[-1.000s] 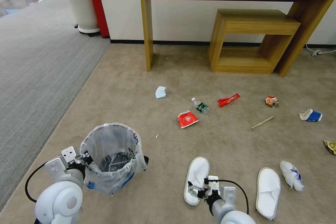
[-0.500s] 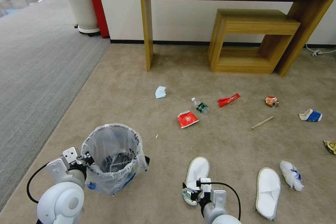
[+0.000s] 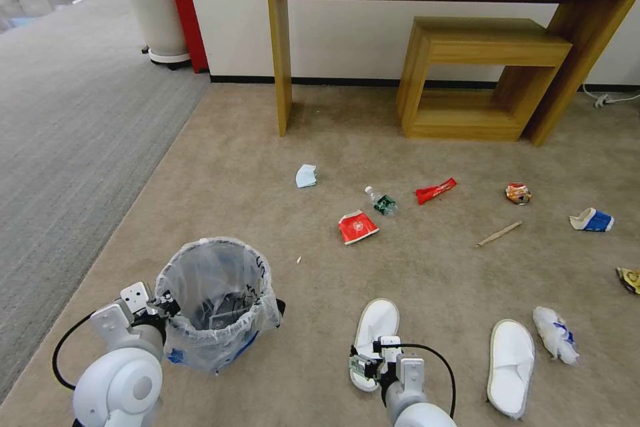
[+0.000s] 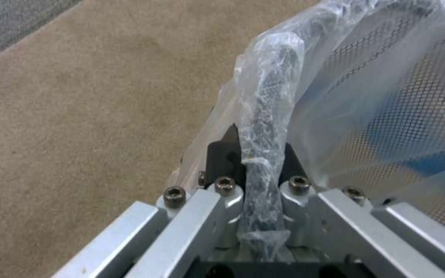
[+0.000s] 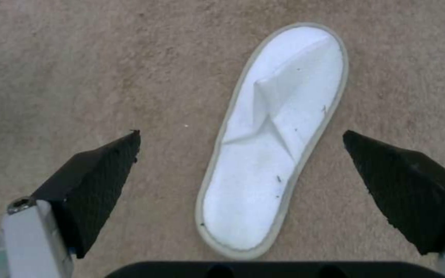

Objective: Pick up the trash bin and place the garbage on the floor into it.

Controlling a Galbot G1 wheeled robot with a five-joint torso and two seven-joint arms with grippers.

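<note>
Left gripper point(image 3: 162, 305) is clamped on the bin point(image 3: 215, 301) rim at the bin's 9 o'clock; the wrist view shows the bag-wrapped rim point(image 4: 269, 127) pinched between the black pads point(image 4: 221, 154). The left arm reaches in from the low left corner of the head view, white elbow housing nearest the camera, wrist levelled at the rim. The bin stands upright on the beige carpet point(image 3: 233, 167), bag folded over its edge. Moving right, the near slipper point(image 3: 373, 340) lies at the bin's 3 o'clock, and the right gripper point(image 3: 363, 367) hangs over its heel end, fingers spread wide: in the wrist view the two black pads point(image 5: 99, 181) sit on either side of the slipper point(image 5: 274, 143), clear of it, with carpet between. The right arm comes up from the bottom edge, gripper pointing down. The second slipper point(image 3: 510, 363) lies at the gripper's 3 o'clock, and a crumpled plastic bag lies just beyond it.
</note>
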